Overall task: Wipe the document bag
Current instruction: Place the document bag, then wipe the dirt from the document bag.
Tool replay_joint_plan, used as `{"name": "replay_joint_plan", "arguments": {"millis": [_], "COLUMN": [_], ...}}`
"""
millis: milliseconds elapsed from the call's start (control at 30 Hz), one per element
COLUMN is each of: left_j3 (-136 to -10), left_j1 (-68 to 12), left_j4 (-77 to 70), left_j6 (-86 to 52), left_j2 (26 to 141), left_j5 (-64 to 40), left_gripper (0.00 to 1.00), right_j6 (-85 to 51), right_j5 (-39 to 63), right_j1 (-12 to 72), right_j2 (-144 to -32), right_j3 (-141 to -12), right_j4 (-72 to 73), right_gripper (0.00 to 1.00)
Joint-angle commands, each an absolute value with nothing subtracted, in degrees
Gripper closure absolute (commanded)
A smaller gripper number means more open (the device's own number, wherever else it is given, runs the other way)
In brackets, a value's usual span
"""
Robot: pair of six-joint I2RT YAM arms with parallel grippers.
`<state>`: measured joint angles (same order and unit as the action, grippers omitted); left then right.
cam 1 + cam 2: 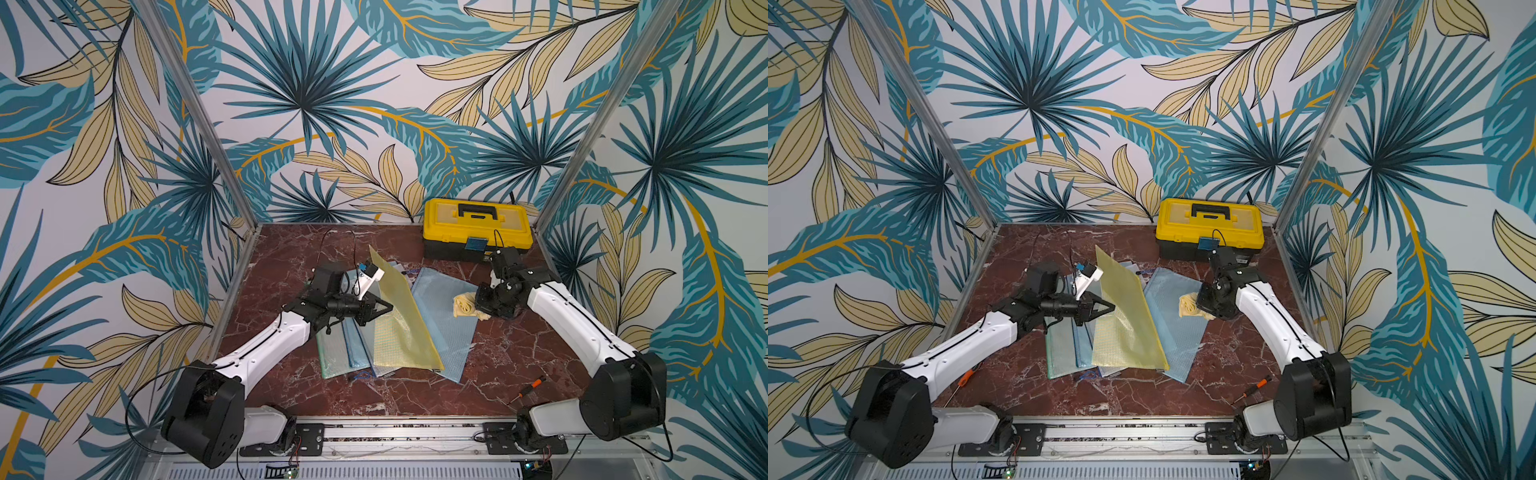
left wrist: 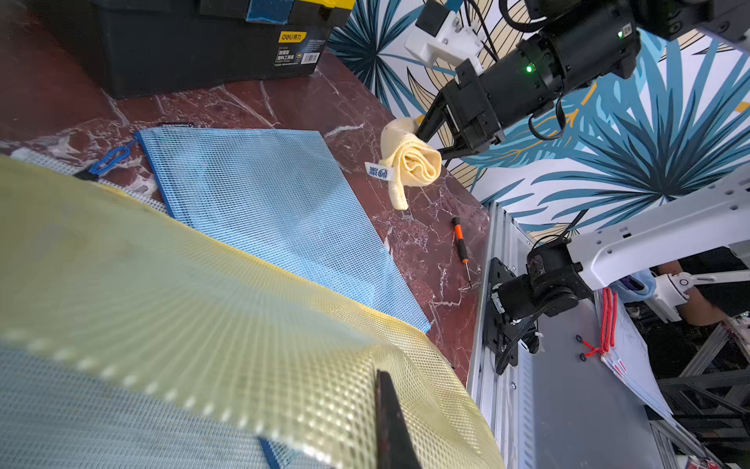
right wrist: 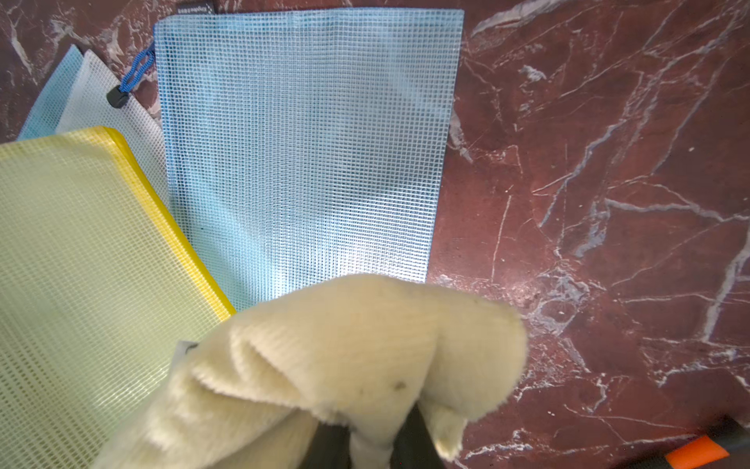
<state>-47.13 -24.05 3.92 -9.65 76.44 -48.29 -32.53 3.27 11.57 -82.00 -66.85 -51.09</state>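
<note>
- The toolbox is sitting with its lid down, so whatever is inside is staying hidden.
- The yellow document bag is tilting up off a pile of bags in front of the toolbox. Through the mesh, its contents are too hard to make out.
- The left gripper is clamping the yellow bag's long edge, the one facing away from the toolbox. One finger is showing dark against the mesh in the wrist view, and the other is hiding behind it.
- The right gripper is squeezing a bunched cloth just in front of the toolbox, fingertips buried in the folds.
- The cloth is hanging apart from the yellow bag, by the edge of a blue bag.
</note>
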Motion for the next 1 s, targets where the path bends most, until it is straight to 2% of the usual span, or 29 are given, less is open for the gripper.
{"name": "replay_joint_plan", "arguments": {"millis": [0, 200, 467, 700, 800, 967], "left_j3": [-44.57, -38.66, -37.02, -41.17, -41.83, -43.28], "left_j1": [-25.14, -27.35, -30.07, -31.64, -31.73, -31.73], "left_j4": [-6.61, -18.88, -24.09, -24.26, -24.26, -24.08], "left_j6": [-13.57, -19.41, -22.05, -28.44, -30.67, -33.39], "left_j2": [79.43, 82.78, 88.67, 99.81, 101.92, 103.35], "left_j5": [-47.28, -44.42, -42.7, -38.45, -36.1, -33.64], "left_gripper": [0.96, 0.96, 0.96, 0.93, 0.87, 0.71], "right_j6": [-32.5, -32.46, -33.1, -35.68, -36.9, -38.66], "right_j5": [1.81, 0.44, 1.18, 2.98, 3.95, 5.6], "right_j1": [13.04, 14.99, 17.83, 26.43, 30.29, 33.4], "right_j2": [-82.83, -84.35, -87.6, -95.73, -98.81, -103.14], "right_j3": [-66.71, -67.18, -68.44, -73.64, -74.6, -72.73], "right_j4": [-51.77, -52.48, -50.71, -48.3, -46.3, -42.83], "right_gripper": [1.0, 1.0, 1.0, 1.0, 1.0, 1.0]}}
